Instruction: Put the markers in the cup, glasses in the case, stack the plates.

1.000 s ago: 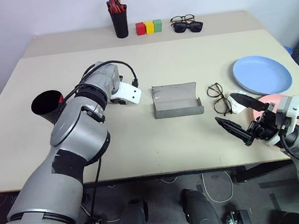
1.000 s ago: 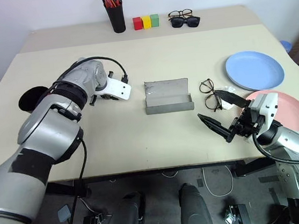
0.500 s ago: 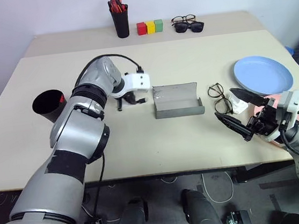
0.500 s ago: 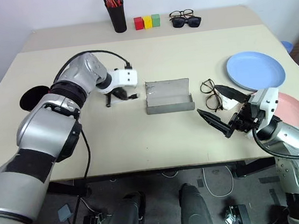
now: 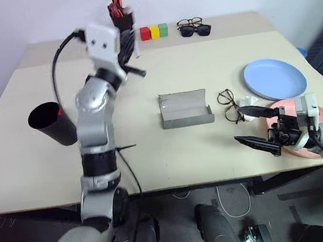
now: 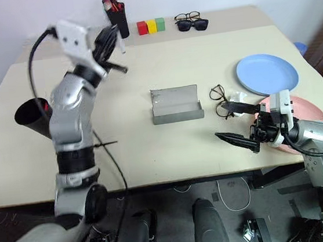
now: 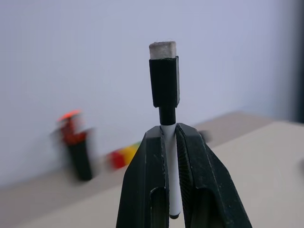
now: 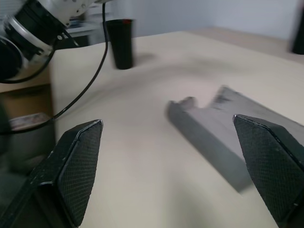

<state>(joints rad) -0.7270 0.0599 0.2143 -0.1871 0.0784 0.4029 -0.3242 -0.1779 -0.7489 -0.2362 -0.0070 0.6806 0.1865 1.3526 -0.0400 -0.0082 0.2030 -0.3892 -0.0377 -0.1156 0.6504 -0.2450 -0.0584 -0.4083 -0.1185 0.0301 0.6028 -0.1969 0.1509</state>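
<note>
Left wrist view: the left gripper [image 7: 171, 142] clamps the white marker [image 7: 169, 156], black cap above its fingers. It should come down upright over the cup [image 5: 49, 122], where a red marker seems to sit already.

Right wrist view: the right gripper [image 8: 178, 171] gapes wide, empty, toward the open case [image 8: 232, 133].

Head views: the glasses [image 5: 231, 106] lie just beyond those fingers.

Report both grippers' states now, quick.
Left gripper: shut on the white marker with the black cap, raised above the table.
Right gripper: open, holding nothing, beside the glasses.
</note>
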